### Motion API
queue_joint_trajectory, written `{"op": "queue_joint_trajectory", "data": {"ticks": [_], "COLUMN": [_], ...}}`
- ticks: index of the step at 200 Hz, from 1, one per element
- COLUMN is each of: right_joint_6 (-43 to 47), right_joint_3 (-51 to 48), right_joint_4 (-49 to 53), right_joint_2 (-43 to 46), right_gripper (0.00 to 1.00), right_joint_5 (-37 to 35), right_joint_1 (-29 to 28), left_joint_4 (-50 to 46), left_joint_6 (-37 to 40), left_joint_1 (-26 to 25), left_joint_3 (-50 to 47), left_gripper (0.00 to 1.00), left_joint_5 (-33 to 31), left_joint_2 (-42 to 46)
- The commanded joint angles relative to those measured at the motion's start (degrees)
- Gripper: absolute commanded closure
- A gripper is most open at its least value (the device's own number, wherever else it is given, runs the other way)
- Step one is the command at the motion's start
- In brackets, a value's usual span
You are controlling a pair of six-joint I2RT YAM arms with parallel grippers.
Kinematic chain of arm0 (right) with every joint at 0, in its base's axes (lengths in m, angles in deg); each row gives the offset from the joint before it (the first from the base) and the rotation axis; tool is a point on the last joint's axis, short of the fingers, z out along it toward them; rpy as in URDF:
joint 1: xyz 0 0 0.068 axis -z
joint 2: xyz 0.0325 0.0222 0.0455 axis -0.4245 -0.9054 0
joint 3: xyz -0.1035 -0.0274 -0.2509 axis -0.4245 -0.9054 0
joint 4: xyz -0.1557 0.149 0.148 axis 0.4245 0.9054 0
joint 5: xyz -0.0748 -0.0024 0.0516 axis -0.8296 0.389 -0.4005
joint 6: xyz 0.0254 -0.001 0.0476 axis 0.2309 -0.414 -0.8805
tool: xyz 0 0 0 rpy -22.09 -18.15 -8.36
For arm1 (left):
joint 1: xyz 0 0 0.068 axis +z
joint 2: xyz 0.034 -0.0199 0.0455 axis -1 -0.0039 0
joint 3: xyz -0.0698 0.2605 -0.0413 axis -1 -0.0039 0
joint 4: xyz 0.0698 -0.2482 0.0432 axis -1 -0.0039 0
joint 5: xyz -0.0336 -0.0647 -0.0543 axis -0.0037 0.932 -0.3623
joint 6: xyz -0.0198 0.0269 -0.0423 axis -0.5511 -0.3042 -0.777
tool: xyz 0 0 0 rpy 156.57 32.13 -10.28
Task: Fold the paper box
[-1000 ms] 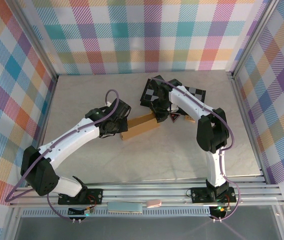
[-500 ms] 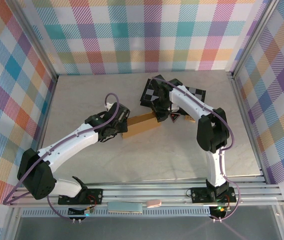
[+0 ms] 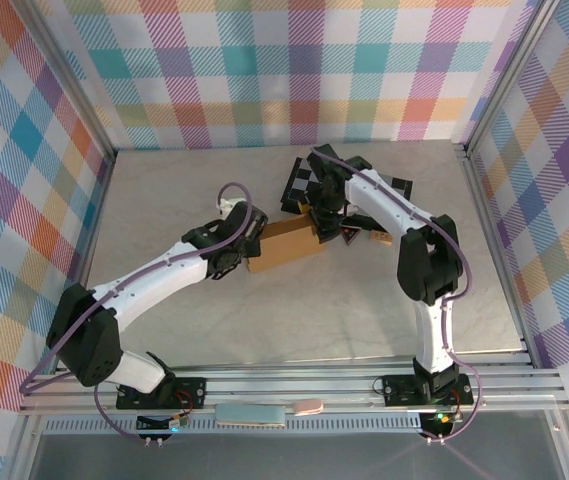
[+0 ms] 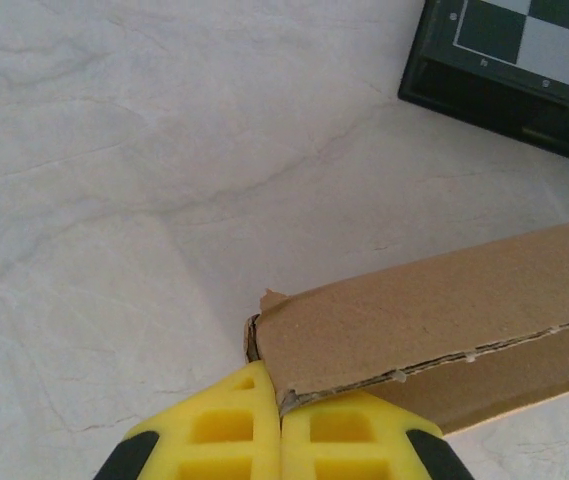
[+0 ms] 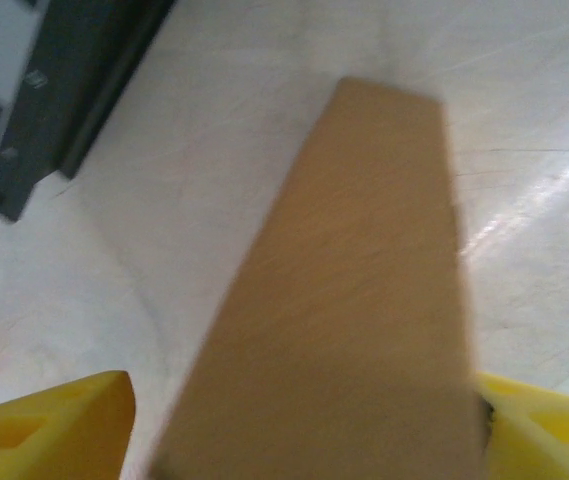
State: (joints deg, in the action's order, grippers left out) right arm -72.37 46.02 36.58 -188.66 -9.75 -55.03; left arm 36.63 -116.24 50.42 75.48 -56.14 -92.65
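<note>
The paper box (image 3: pixel 284 246) is a slim brown cardboard box held slantwise above the middle of the table. My left gripper (image 3: pixel 249 252) is shut, and its yellow fingertips (image 4: pixel 254 420) press against the box's near left corner (image 4: pixel 294 345), where the cardboard edge is frayed. My right gripper (image 3: pixel 320 222) straddles the box's far right end. In the right wrist view the box (image 5: pixel 364 280) runs between the spread yellow fingers (image 5: pixel 54 425) of that gripper (image 5: pixel 299 440). A gap of bare table shows beside the left finger.
A black-and-grey checkered board (image 3: pixel 304 183) (image 4: pixel 524 50) (image 5: pixel 24 90) lies just behind the box, under the right arm. A small black item with a red triangle (image 3: pixel 349 235) sits to the box's right. Plaid walls and aluminium rails (image 3: pixel 294 385) enclose the table.
My right gripper has opened wide around the box's end. My left arm has slid slightly forward, bringing its shut fingertips against the box's left corner. The box has shifted slightly.
</note>
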Motion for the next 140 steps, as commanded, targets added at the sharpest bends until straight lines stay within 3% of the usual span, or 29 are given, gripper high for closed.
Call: {"op": "queue_joint_trajectory", "data": {"ticks": [1, 58, 106, 140], "right_joint_6": [3.47, 4.55, 4.86, 3.16], "right_joint_3": [-2.54, -25.78, -37.55, -42.45], "right_joint_4": [-8.02, -34.86, -41.62, -48.9], "right_joint_2": [5.97, 18.63, 25.94, 26.35], "right_gripper": [0.17, 0.22, 0.24, 0.34], "right_joint_5": [3.24, 6.47, 9.93, 11.5], "right_joint_1": [0.73, 3.48, 7.56, 9.48], "left_joint_4": [-7.27, -8.37, -8.82, -8.77], "left_joint_6": [1.51, 2.44, 2.92, 2.87], "left_joint_1": [-0.77, -0.81, -0.8, -0.81], "left_joint_3": [-2.13, -0.62, -0.1, 0.16], "left_gripper": [1.0, 1.0, 1.0, 1.0], "left_joint_5": [7.69, 7.19, 7.21, 7.29], "left_joint_2": [-4.65, -6.03, -6.45, -6.82]}}
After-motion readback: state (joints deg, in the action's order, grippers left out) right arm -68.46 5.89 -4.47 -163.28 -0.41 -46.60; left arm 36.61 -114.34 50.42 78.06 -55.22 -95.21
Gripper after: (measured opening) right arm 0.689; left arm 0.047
